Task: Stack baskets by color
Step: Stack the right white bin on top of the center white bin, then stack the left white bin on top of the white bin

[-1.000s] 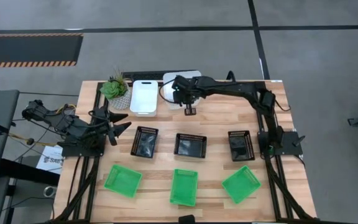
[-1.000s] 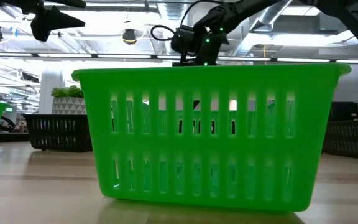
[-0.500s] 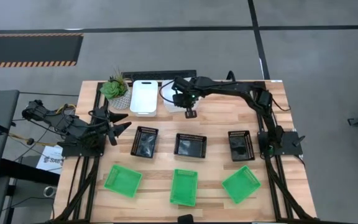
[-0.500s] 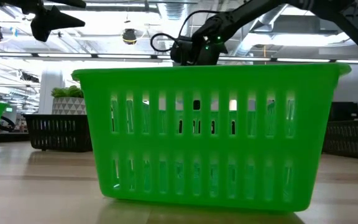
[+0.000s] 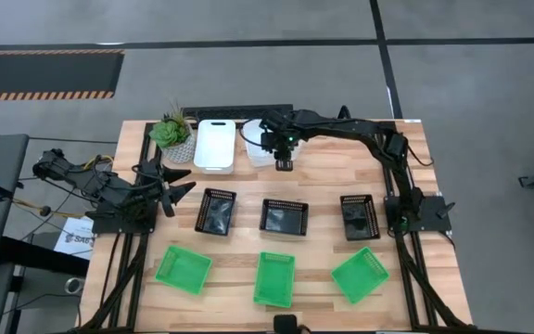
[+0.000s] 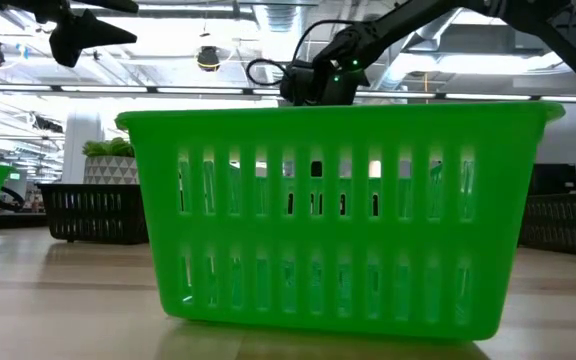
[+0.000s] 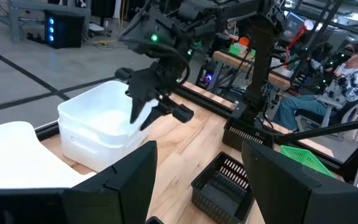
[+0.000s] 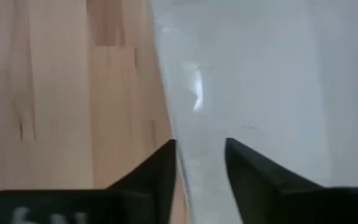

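Note:
Two white baskets [image 5: 256, 148] sit nested at the table's far side, also seen in the left wrist view [image 7: 98, 127]. A third white basket [image 5: 214, 145] lies to their left. My right gripper [image 5: 284, 164] stands open over the stack's near right wall, pointing steeply down, one finger on each side of that wall [image 8: 191, 118]. Three black baskets [image 5: 284, 215] form the middle row and three green baskets [image 5: 274, 278] the near row. My left gripper [image 5: 184, 183] waits open above the table's left edge. My right gripper stands open astride the top white basket's wall [image 8: 188, 143], coming from above. The basket rests in the white one beneath it. I cannot tell whether either finger touches the wall.
A small potted plant [image 5: 171, 133] stands at the far left corner, beside the single white basket. Bare wood lies between the white and black rows. In the low view a green basket [image 6: 338, 220] fills the foreground and hides most of the table behind it.
My right gripper has sunk a little with the white basket it held, setting it down into the other white basket. It has then opened and let go. The basket now sits level in the stack.

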Controlling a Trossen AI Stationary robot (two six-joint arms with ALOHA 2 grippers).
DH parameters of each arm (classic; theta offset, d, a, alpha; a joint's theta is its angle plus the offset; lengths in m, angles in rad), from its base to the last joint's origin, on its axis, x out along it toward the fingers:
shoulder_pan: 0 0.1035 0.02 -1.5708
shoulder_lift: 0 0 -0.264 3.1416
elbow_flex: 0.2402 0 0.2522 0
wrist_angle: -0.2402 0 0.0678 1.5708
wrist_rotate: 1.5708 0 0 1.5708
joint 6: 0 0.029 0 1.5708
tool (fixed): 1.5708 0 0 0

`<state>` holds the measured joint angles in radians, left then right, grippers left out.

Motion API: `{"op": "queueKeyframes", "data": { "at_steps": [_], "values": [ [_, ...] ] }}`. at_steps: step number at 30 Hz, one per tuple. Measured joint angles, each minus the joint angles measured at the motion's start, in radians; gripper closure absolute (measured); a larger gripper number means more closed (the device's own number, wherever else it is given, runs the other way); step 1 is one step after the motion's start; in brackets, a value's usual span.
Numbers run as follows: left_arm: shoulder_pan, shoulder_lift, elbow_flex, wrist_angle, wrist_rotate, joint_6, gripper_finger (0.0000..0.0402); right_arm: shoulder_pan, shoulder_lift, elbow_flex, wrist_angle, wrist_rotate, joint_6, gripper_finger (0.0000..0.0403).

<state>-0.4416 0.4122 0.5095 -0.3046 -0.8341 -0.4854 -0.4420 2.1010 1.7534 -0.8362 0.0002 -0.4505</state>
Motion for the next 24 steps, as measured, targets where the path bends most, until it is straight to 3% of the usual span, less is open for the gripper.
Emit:
{"op": "queueKeyframes", "data": {
  "at_steps": [4,7,15,24],
  "values": [
    [0.000,0.000,0.000,0.000,0.000,0.000,0.0178,0.000,-0.015,0.039,-0.018,0.002,0.032,0.0175],
    [0.000,0.000,0.000,0.000,0.000,-0.001,0.0178,0.003,-0.015,0.105,-0.074,0.002,0.043,0.0155],
    [0.000,0.000,0.000,-0.001,0.000,-0.005,0.0178,0.076,-0.016,0.255,-0.070,-0.001,0.032,0.0163],
    [0.000,0.000,0.000,-0.002,0.001,-0.012,0.0178,0.206,-0.005,0.264,0.091,-0.025,-0.024,0.0163]
  ]
}}
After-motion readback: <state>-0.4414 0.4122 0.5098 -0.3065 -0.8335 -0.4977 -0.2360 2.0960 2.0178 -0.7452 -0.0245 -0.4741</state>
